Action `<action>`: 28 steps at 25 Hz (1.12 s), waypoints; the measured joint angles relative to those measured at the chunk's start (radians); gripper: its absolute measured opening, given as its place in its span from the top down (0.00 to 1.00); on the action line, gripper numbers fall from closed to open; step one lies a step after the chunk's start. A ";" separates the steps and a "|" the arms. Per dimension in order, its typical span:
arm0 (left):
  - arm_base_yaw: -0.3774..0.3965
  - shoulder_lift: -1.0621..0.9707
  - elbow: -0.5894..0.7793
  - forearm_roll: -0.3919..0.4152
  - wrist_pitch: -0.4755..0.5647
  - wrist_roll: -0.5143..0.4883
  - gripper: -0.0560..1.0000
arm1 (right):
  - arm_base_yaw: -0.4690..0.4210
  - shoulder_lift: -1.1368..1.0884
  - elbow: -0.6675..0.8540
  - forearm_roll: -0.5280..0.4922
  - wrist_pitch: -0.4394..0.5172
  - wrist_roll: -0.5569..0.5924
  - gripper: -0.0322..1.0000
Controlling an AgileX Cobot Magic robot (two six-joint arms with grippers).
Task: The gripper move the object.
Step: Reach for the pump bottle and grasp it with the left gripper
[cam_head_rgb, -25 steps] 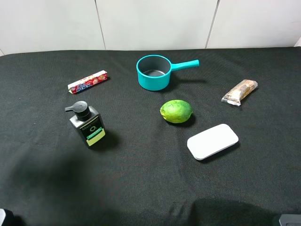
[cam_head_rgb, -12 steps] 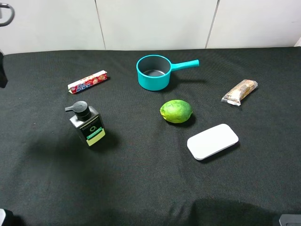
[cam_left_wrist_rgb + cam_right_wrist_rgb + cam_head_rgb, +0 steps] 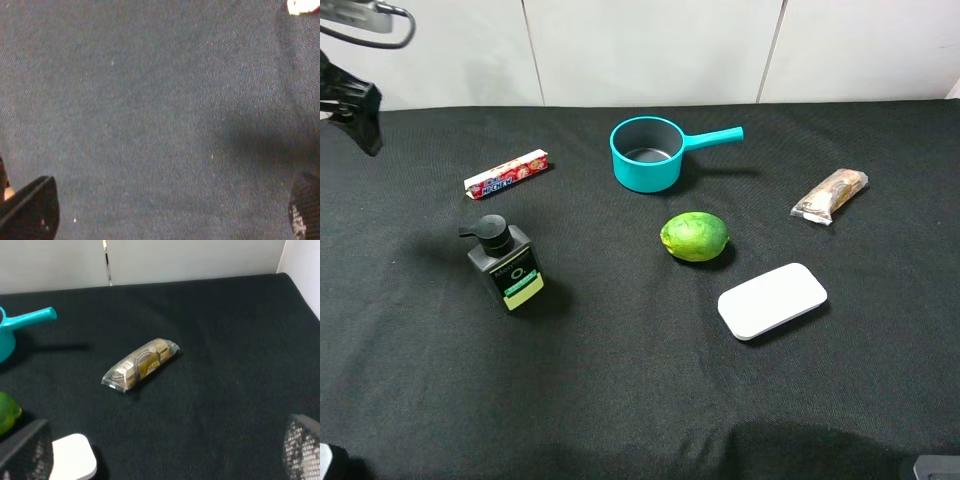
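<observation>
Red candy pack (image 3: 507, 173) near pump bottle (image 3: 506, 268)

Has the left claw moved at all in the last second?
Yes. The left claw has come in from the high view's left edge, rightward toward the red candy pack, still well short of the pump bottle.

Teal pot (image 3: 646, 153) — lime (image 3: 694, 236) — white tin (image 3: 772, 300)

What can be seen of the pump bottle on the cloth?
The pump bottle is small, square-bodied and dark grey-black, plastic by its look, with a black pump head, spout pointing left, and a light green label. It appears to stand upright on the black cloth, nearer the camera than the red candy pack. Only the cloth touches it.
</observation>
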 joint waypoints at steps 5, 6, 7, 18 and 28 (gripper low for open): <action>-0.029 0.047 -0.023 -0.001 -0.008 0.044 0.09 | 0.000 0.000 0.000 0.001 0.000 0.000 0.30; -0.037 0.049 -0.023 -0.001 -0.012 0.048 0.09 | 0.000 0.000 0.000 0.001 0.000 0.000 0.30; -0.047 0.048 -0.023 -0.001 -0.015 0.051 0.09 | 0.000 0.000 0.000 0.001 0.000 0.000 0.30; -0.150 0.048 -0.023 -0.021 -0.029 0.056 0.09 | 0.000 0.000 0.000 0.002 0.000 0.000 0.30; -0.290 0.048 -0.023 -0.097 -0.018 0.056 0.09 | 0.000 0.000 0.000 0.004 0.000 0.000 0.30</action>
